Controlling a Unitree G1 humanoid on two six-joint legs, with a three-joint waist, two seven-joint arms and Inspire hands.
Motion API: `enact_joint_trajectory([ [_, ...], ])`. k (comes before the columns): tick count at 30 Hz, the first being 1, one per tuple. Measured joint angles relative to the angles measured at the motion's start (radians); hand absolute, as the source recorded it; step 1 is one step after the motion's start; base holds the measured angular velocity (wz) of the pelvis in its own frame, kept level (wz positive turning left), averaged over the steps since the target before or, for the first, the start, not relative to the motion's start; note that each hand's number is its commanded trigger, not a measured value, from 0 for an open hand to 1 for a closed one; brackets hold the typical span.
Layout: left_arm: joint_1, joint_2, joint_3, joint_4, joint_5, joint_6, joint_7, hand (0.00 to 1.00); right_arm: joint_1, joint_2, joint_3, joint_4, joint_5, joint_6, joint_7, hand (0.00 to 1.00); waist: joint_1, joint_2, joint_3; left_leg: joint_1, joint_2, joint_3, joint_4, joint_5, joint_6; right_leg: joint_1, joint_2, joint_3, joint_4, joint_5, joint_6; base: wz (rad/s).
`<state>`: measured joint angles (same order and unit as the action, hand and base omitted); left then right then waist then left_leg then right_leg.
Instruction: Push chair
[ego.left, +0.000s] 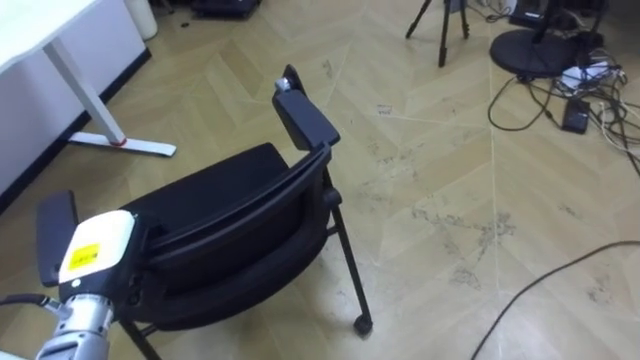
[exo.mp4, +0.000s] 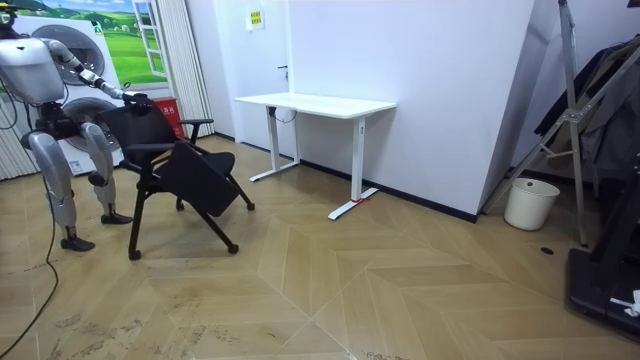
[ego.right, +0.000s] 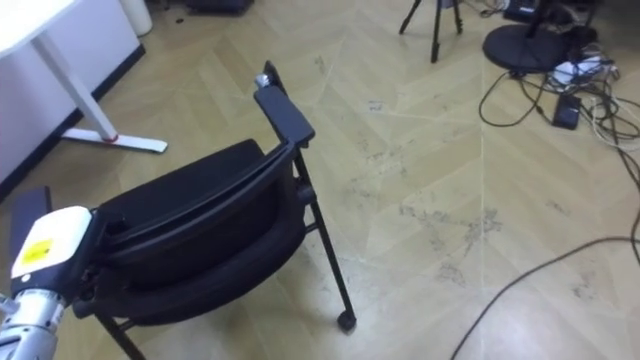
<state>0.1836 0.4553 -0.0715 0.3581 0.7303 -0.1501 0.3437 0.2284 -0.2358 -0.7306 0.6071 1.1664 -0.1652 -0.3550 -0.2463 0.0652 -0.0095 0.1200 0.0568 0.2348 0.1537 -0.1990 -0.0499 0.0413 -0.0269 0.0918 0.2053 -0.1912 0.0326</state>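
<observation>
A black chair (ego.left: 230, 215) with armrests and small castors stands on the wooden floor just in front of me, its backrest towards me. My left hand (ego.left: 95, 245) rests at the top left corner of the backrest, beside the left armrest (ego.left: 55, 235). The right armrest (ego.left: 305, 115) points away from me. In the room view I stand upright behind the chair (exo.mp4: 175, 150), my left arm stretched out and the hand (exo.mp4: 135, 99) at the backrest's top. The fingers are lost against the black backrest.
A white desk (exo.mp4: 315, 103) stands by the wall beyond the chair, its foot (ego.left: 120, 143) on the floor to my left. A tripod (ego.left: 440, 25) and a tangle of cables (ego.left: 575, 85) lie ahead on the right. A white bin (exo.mp4: 530, 203) stands by the wall.
</observation>
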Motion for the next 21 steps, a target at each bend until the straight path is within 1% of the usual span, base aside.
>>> enact_joint_trajectory([
  [2,0.001,-0.001,0.022,-0.001,0.008,-0.016,0.0,1.0,-0.025,-0.008,-0.009,-0.134,-0.148,-0.043,-0.11,0.0,0.0,0.001,0.0005,-0.014,0.001,0.006,0.001,0.002,0.004,-0.023,0.003,0.009,0.011,0.001,-0.001,-0.1],
  [3,0.001,-0.001,0.027,-0.001,0.008,-0.022,0.0,1.0,-0.035,-0.012,-0.011,-0.16,-0.177,-0.053,-0.141,0.0,0.0,0.0,0.0011,-0.018,0.001,0.007,0.001,0.003,0.005,-0.028,0.003,0.01,0.016,0.001,-0.001,-0.05],
  [4,0.001,0.002,0.031,-0.001,0.007,-0.028,0.001,1.0,-0.052,-0.025,-0.011,-0.216,-0.235,-0.064,-0.2,0.0,-0.001,0.001,0.001,-0.028,0.0,0.007,0.007,0.003,0.005,-0.037,0.002,0.01,0.018,0.001,0.0,0.0],
  [5,0.001,0.002,0.034,-0.001,0.009,-0.03,0.001,1.0,-0.072,-0.039,-0.014,-0.269,-0.318,-0.064,-0.262,0.0,-0.001,-0.001,0.0023,-0.031,0.0,0.008,0.013,0.003,0.005,-0.041,0.002,0.012,0.021,0.001,0.0,0.0],
  [6,0.0,0.001,0.035,-0.001,0.01,-0.03,0.001,1.0,-0.084,-0.046,-0.017,-0.297,-0.362,-0.064,-0.292,0.0,-0.002,-0.001,0.0025,-0.033,0.0,0.008,0.015,0.003,0.005,-0.042,0.002,0.012,0.021,0.001,0.0,0.0],
  [8,0.0,-0.008,0.043,-0.002,0.018,-0.03,0.001,1.0,-0.133,-0.064,-0.039,-0.422,-0.524,-0.066,-0.381,0.0,-0.001,0.001,0.0037,-0.038,0.0,0.007,0.017,0.003,0.005,-0.044,0.001,0.01,0.017,0.001,0.0,0.0],
  [9,0.0,-0.008,0.043,-0.002,0.018,-0.031,0.001,1.0,-0.141,-0.07,-0.038,-0.459,-0.561,-0.067,-0.398,0.0,-0.001,0.002,0.0048,-0.038,0.0,0.007,0.017,0.003,0.005,-0.044,0.001,0.01,0.017,0.001,0.0,0.0],
  [11,-0.003,-0.011,0.044,-0.006,0.019,-0.031,-0.002,1.0,-0.179,-0.104,-0.011,-0.572,-0.706,-0.074,-0.457,0.0,0.015,0.002,0.0067,-0.04,0.0,0.012,0.017,0.003,0.005,-0.052,0.002,0.015,0.024,0.001,0.0,-0.07],
  [12,-0.005,-0.011,0.044,-0.006,0.02,-0.031,-0.002,1.0,-0.185,-0.113,0.003,-0.599,-0.741,-0.076,-0.47,0.0,0.019,0.003,0.0075,-0.04,0.001,0.013,0.017,0.003,0.005,-0.054,0.002,0.016,0.024,0.001,0.0,-0.06],
  [14,-0.019,-0.018,0.042,-0.007,0.029,-0.031,-0.008,1.0,-0.206,-0.137,0.053,-0.693,-0.852,-0.096,-0.492,0.0,0.034,-0.001,0.0134,-0.039,0.0,0.014,0.015,0.003,0.005,-0.055,0.003,0.016,0.027,0.001,0.0,0.0],
  [17,-0.024,-0.019,0.041,-0.031,0.04,-0.031,-0.022,1.0,-0.222,-0.156,0.11,-0.763,-0.976,-0.099,-0.492,0.0,0.047,-0.008,0.0176,-0.04,0.0,0.014,0.013,0.003,0.005,-0.055,0.002,0.015,0.022,0.002,0.001,0.0],
  [18,-0.024,-0.019,0.041,-0.035,0.044,-0.031,-0.025,1.0,-0.222,-0.157,0.119,-0.774,-0.995,-0.1,-0.487,0.0,0.05,-0.008,0.0178,-0.039,0.0,0.014,0.012,0.003,0.005,-0.053,0.002,0.015,0.019,0.003,0.001,-0.04],
  [20,-0.024,-0.019,0.042,-0.057,0.047,-0.029,-0.043,1.0,-0.225,-0.159,0.158,-0.795,-1.1,-0.098,-0.473,0.0,0.077,-0.014,0.0201,-0.035,0.001,0.024,0.011,0.003,0.005,-0.056,0.002,0.016,0.026,0.004,0.0,-0.09],
  [21,-0.026,-0.019,0.042,-0.057,0.047,-0.03,-0.046,1.0,-0.229,-0.16,0.171,-0.8,-1.124,-0.096,-0.471,0.0,0.083,-0.014,0.0204,-0.033,0.001,0.025,0.011,0.003,0.005,-0.058,0.002,0.017,0.032,0.004,0.0,-0.09],
])
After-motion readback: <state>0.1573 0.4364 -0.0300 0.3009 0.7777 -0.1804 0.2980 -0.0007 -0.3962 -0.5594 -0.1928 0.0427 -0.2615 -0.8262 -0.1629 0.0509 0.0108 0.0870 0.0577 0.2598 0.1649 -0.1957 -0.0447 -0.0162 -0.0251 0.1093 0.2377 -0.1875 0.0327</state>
